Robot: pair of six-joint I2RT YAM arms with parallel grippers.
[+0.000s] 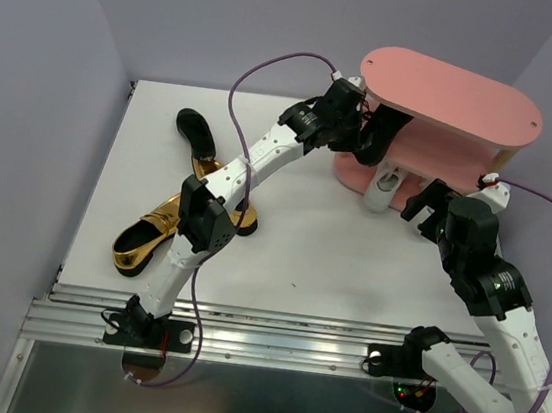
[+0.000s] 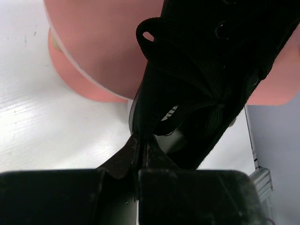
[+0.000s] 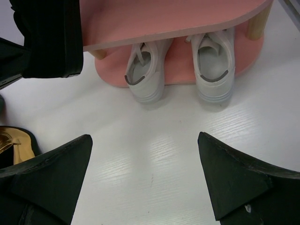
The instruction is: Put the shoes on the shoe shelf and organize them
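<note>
The right gripper [image 3: 144, 138] stood wide open and empty, short of the white sneakers [image 3: 145, 75] on the bottom tier; farther out, the left gripper [image 2: 139, 140] pinched the black lace-up shoe [image 2: 211, 70] by its rim, its long axis running ahead toward the left end of the pink shoe shelf [image 2: 93, 37]

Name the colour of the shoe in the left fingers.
Black shoe; clearest in the left wrist view.

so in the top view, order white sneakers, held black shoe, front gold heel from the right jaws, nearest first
1. white sneakers, shoe shelf bottom tier, just beside the right jaws
2. black shoe, clamped in the left jaws at the shelf's left end
3. gold heel, table near-left edge
</note>
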